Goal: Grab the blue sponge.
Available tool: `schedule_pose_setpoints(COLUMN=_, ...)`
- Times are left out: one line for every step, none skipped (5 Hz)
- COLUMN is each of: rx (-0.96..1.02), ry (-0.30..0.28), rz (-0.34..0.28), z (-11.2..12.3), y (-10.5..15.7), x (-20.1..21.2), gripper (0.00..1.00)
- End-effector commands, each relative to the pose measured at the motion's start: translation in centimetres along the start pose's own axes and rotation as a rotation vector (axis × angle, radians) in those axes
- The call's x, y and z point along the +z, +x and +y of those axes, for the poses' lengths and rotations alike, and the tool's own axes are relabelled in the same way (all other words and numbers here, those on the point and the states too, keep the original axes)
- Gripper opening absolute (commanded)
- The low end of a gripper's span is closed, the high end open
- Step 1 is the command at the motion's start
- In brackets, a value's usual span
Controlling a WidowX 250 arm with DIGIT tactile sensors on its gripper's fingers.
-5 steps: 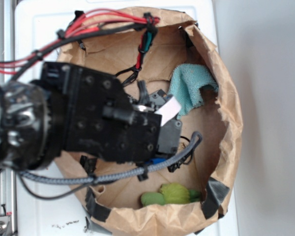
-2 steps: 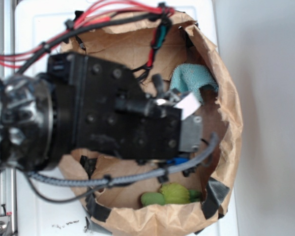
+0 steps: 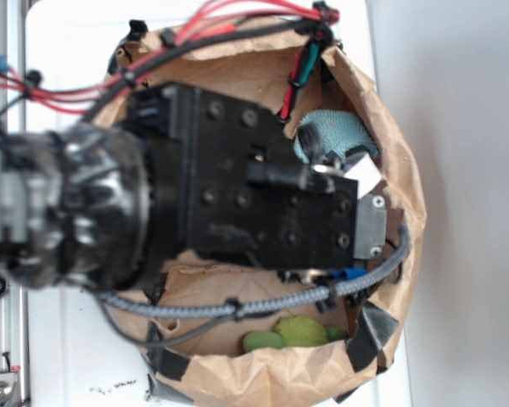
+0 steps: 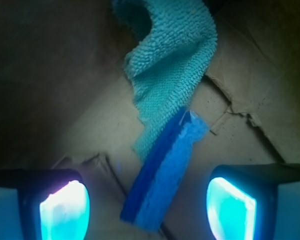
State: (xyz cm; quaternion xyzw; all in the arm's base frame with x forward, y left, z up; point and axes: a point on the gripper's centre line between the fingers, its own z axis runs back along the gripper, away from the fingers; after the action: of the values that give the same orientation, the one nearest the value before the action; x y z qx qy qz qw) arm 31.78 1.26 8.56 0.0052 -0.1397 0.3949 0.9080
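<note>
Crumpled brown paper bag (image 3: 390,161), teal terry cloth (image 4: 170,55) inside, green object (image 3: 301,332) near rim

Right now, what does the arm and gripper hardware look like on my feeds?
The arm is a boxy black housing with screw heads, red wires above and a grey braided cable below. The wrist view shows the gripper with dark fingers and glowing cyan pads.
</note>
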Motion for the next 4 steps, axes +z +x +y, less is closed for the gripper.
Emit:
schedule_pose_setpoints(rx=-0.018, ry=0.053, rz=-0.093, z=0.7, y=0.1, x=-1.3, gripper=1.00)
schedule_pose_setpoints(rx=-0.051, ry=0.105, rz=-0.116, z=0.8, y=-0.5, x=-3.3, gripper=1.00)
schedule_pose_setpoints(rx=-0.079, ry=0.142, rz=-0.123, z=1.1, y=-1.3, x=-3.9, gripper=0.52)
schedule_pose_setpoints(rx=-0.034, ry=0.168, rz=-0.124, z=0.9, y=-0.7, x=-3.8, gripper=0.00)
